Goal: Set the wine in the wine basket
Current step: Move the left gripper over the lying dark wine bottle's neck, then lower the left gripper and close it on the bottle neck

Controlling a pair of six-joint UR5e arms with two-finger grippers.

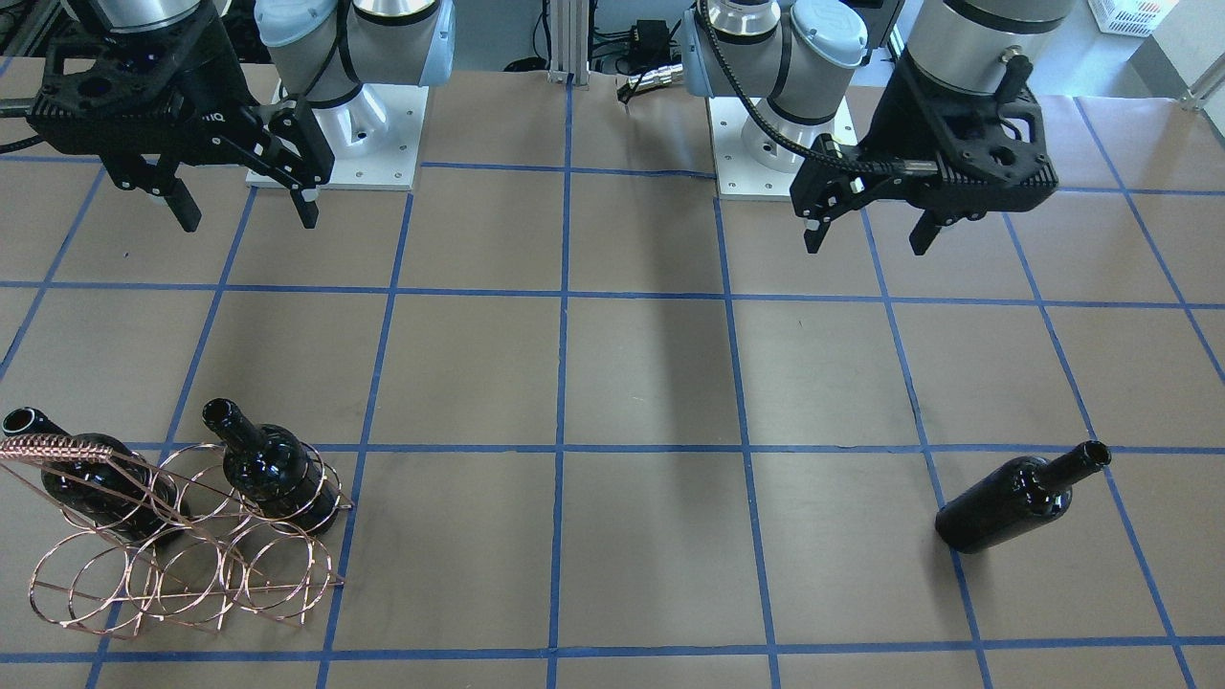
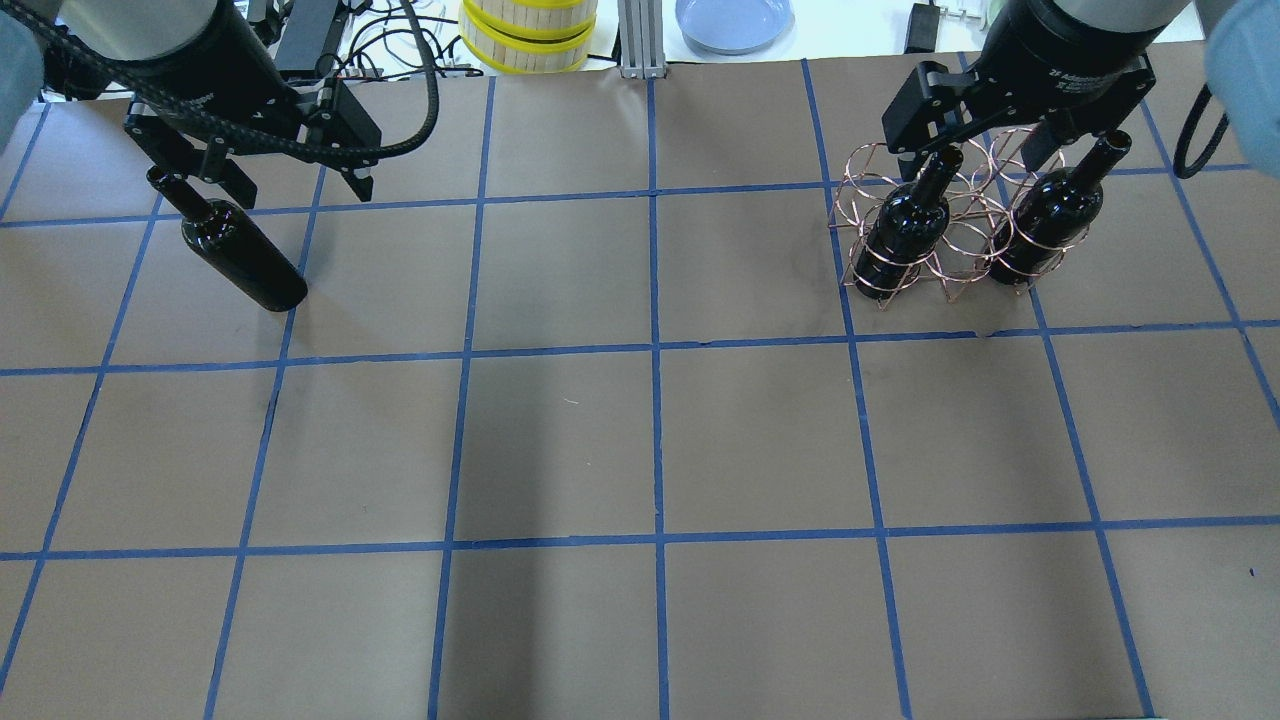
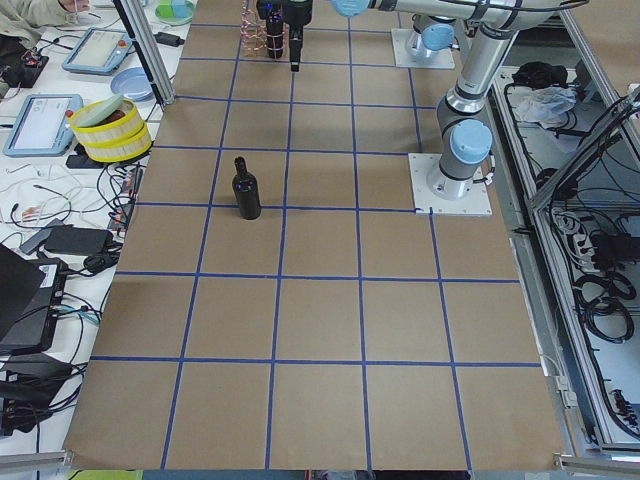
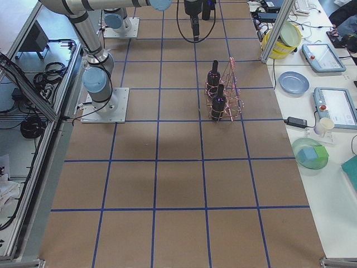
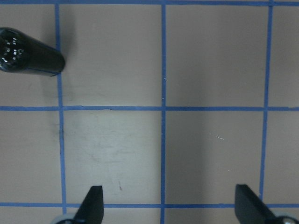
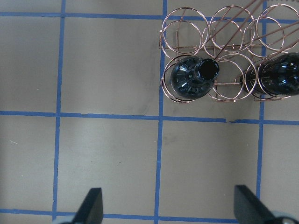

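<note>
One black wine bottle (image 1: pixel 1019 498) stands upright and alone on the brown table, on my left side; it also shows in the overhead view (image 2: pixel 243 255) and at the top left of the left wrist view (image 5: pixel 30 57). My left gripper (image 1: pixel 869 234) is open and empty, raised above the table, apart from that bottle. The copper wire wine basket (image 1: pixel 182 550) stands on my right side and holds two black bottles (image 6: pixel 194 77) (image 6: pixel 278 77) upright in ring slots. My right gripper (image 1: pixel 247 212) is open and empty, raised beside the basket (image 2: pixel 940 240).
Both arm bases (image 1: pixel 335 134) (image 1: pixel 766 144) stand at the table's robot edge. A yellow-rimmed round container (image 2: pixel 528 30) and a blue plate (image 2: pixel 733 20) sit beyond the far edge. Blue tape lines grid the table.
</note>
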